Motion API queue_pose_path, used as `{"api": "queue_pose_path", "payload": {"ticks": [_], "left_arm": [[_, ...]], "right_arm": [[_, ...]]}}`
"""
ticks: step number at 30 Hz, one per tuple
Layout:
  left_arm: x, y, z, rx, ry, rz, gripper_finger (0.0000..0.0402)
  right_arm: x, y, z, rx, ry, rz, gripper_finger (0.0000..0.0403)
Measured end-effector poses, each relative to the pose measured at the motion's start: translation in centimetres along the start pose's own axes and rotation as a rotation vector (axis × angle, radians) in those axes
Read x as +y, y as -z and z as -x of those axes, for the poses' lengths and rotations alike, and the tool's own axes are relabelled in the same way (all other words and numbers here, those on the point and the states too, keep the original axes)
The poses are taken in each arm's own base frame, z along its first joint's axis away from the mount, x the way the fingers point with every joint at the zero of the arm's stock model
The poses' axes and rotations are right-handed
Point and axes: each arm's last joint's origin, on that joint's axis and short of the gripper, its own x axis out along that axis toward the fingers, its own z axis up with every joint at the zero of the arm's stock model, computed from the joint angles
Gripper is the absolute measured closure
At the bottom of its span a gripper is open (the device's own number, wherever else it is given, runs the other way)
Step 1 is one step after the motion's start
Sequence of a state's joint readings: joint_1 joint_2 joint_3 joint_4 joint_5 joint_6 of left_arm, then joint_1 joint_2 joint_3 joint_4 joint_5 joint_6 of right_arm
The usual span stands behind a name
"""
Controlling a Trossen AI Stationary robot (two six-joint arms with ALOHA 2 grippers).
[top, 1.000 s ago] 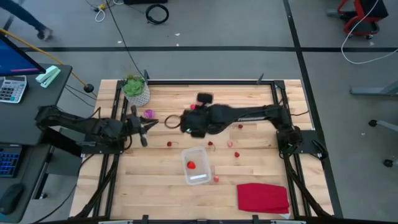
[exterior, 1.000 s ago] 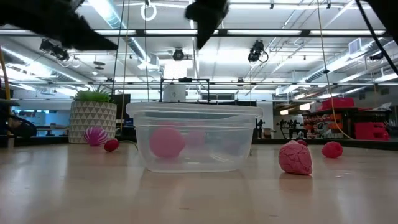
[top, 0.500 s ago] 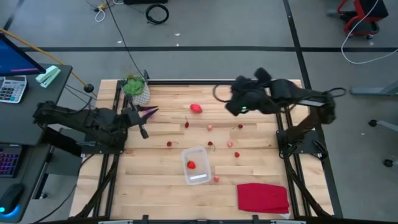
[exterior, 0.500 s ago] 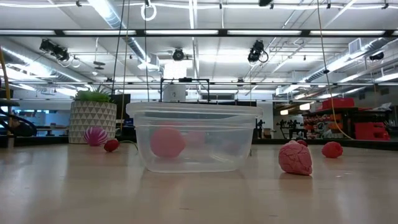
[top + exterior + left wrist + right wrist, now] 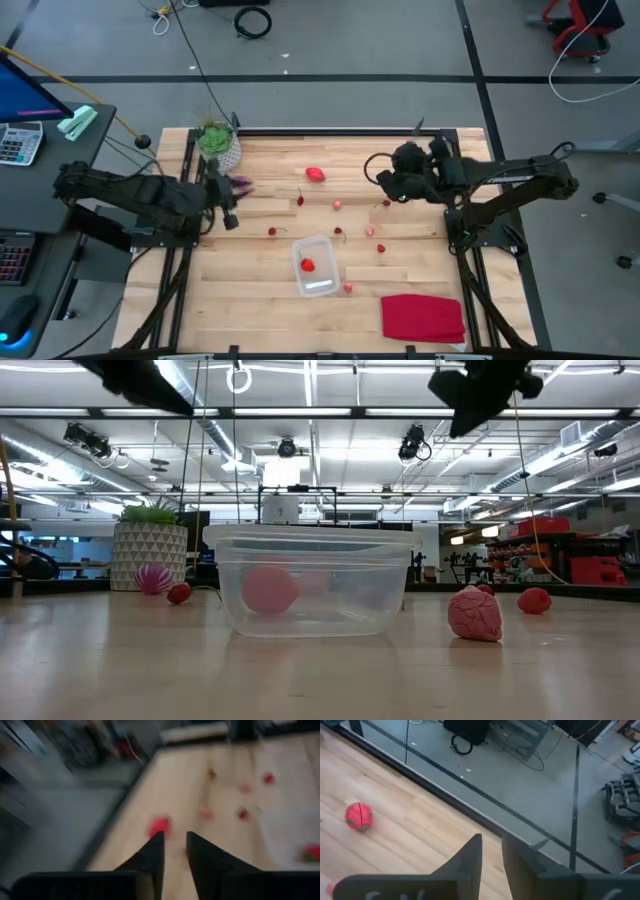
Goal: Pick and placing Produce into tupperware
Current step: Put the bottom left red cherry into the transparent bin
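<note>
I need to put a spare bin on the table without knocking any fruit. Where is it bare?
Bare wood lies at the near left, between the tupperware and the table's left edge, and a narrower strip between the tupperware and the table's near edge. The middle, behind the tupperware, is crowded with small red pieces.

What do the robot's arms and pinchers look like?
Both arms are dark, nearly black, built of jointed bars with thin black cables looping along them. The left tool and right tool each end in two dark, flat, wedge-shaped fingers. The right arm's wrist block shows a small green light from above.
</note>
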State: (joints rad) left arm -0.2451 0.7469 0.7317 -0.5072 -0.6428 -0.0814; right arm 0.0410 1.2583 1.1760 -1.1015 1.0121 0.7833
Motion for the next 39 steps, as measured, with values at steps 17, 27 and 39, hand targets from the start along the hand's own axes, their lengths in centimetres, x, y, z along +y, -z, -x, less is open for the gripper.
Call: {"api": "queue_pose_path", "payload": {"ticks": [17,27,39], "left_arm": [[-6.9,5.9,-10.4,0.457,0.284,-0.068,0.0234],[-6.4,7.4,-13.0,0.532,0.243,-0.105,0.0234],[-7.3,8.8,-15.3,0.554,0.301,-0.103,0.0235]], "right_arm": [[0.4,0.5,-0.7,-0.009,0.001,-0.003,0.0324],[0.5,0.5,-0.7,-0.007,0.001,-0.011,0.0325],[0.5,0.5,-0.7,-0.005,0.001,-0.033,0.0327]]}}
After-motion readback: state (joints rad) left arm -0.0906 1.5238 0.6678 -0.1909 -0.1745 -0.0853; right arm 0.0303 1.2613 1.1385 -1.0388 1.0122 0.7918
